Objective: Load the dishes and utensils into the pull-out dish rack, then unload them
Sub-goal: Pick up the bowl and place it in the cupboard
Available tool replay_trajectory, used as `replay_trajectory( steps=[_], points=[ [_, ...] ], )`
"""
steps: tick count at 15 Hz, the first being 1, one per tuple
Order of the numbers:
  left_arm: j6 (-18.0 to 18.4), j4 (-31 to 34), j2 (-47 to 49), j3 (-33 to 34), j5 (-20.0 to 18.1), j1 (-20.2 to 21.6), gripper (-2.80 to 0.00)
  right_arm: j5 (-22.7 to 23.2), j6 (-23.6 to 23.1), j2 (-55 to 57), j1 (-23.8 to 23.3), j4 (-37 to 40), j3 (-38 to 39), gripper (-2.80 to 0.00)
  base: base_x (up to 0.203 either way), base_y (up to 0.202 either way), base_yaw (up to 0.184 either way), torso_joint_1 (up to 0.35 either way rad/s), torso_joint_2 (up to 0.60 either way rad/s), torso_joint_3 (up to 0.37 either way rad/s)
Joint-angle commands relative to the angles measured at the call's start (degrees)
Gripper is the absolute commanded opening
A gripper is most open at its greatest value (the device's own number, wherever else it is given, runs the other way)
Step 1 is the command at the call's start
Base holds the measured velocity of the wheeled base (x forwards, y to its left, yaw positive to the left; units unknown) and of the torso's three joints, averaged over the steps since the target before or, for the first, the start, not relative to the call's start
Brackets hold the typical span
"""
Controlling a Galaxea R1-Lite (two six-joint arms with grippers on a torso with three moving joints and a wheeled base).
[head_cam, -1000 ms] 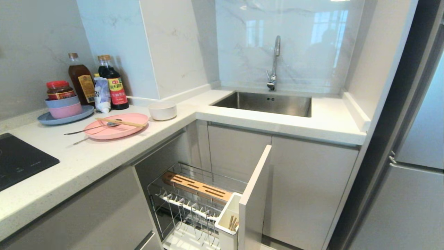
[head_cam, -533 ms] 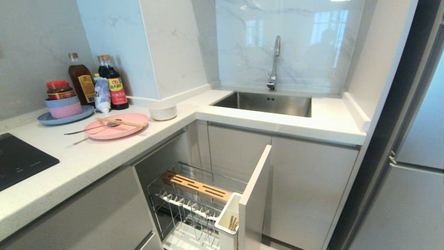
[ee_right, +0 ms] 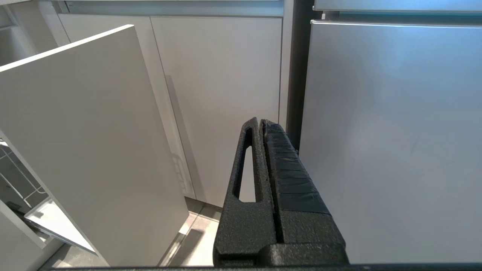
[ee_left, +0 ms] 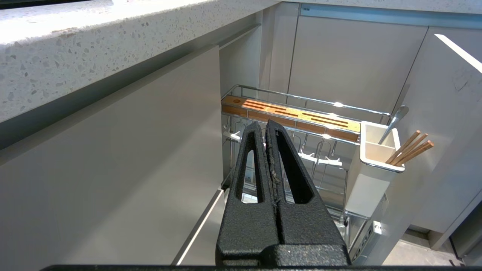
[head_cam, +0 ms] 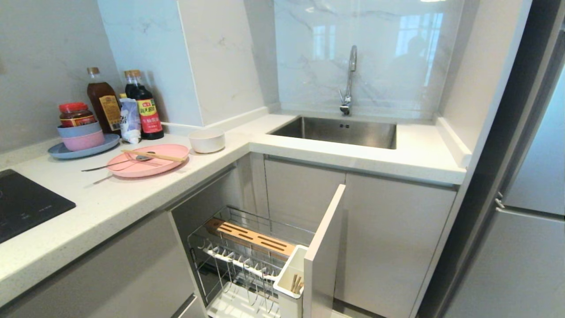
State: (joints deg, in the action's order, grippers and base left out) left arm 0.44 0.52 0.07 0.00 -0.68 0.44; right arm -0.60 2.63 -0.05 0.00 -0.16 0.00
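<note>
A flat round pale-pink plate (head_cam: 148,160) lies on the white speckled countertop (head_cam: 110,201) near its front edge, with a pair of light-brown wooden chopsticks (head_cam: 154,155) laid across it and a slim silver metal spoon (head_cam: 115,163) resting its bowl on the plate while its long handle reaches out over the counter toward the black cooktop (head_cam: 24,204). A small plain white bowl (head_cam: 207,141) stands just beside the plate, toward the counter's inner corner. Behind, against the wall, a grey-blue plate (head_cam: 84,149) carries stacked pink and blue bowls (head_cam: 82,135), near a red-lidded jar (head_cam: 76,114) and dark sauce bottles (head_cam: 143,110). Below the counter edge the chrome wire pull-out dish rack (head_cam: 240,260) stands drawn out, its grey cabinet front (head_cam: 324,251) swung clear; its white plastic utensil caddy (ee_left: 371,171) already holds other wooden sticks (ee_left: 408,148) and a metal handle (ee_left: 393,122). The left gripper (ee_left: 265,130) hangs low before the rack, its jaws clenched on nothing. The right gripper (ee_right: 260,126) hangs in front of the grey cabinet doors (ee_right: 218,94), jaws likewise pressed together and empty. A steel sink (head_cam: 337,131) sits at the far counter corner
</note>
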Motion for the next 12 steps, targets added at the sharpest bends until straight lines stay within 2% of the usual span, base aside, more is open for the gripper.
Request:
replay_trajectory(
  steps=[1,6,12],
  points=[
    [0.0,0.0,0.1,0.0,0.0,0.0,-2.8,0.0,0.0,0.0,0.0,0.0,0.0,-2.8,0.0,0.0,0.0,0.0,0.0,0.0],
    [0.0,0.0,0.1,0.0,0.0,0.0,-2.8,0.0,0.0,0.0,0.0,0.0,0.0,-2.8,0.0,0.0,0.0,0.001,0.0,-0.034],
    [0.0,-0.1,0.1,0.0,0.0,0.0,-2.8,0.0,0.0,0.0,0.0,0.0,0.0,-2.8,0.0,0.0,0.0,0.004,0.0,-0.187]
  ],
)
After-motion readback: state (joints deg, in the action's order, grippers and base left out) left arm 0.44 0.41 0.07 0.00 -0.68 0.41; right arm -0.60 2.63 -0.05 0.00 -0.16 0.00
